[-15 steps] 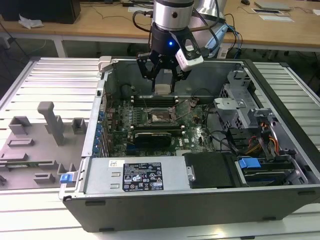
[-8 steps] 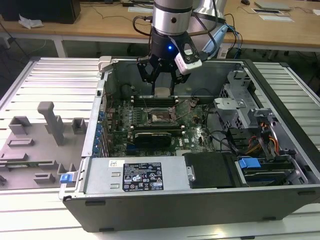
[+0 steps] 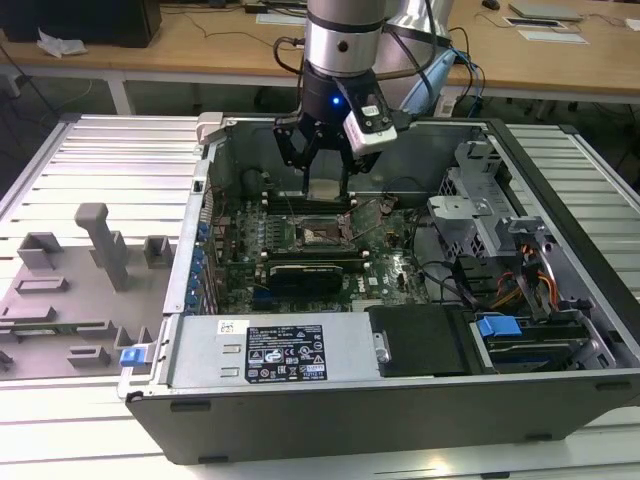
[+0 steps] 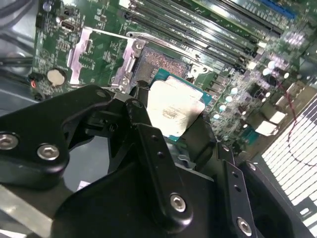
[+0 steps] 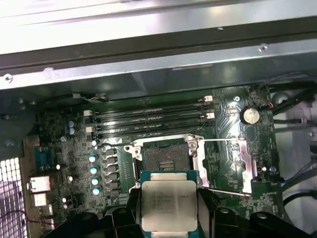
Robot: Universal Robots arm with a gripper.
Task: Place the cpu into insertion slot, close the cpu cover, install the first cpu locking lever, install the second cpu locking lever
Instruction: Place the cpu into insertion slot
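Gripper clamped on cpu by two opposite edges; I hold it flat over motherboard. insertion slot sits bare just below and ahead of my fingertips, chip not touching it. cpu cover swung open beside slot.

A robotics lab — slatted metal workbench, open computer case, grey fixtures, wooden desks behind.
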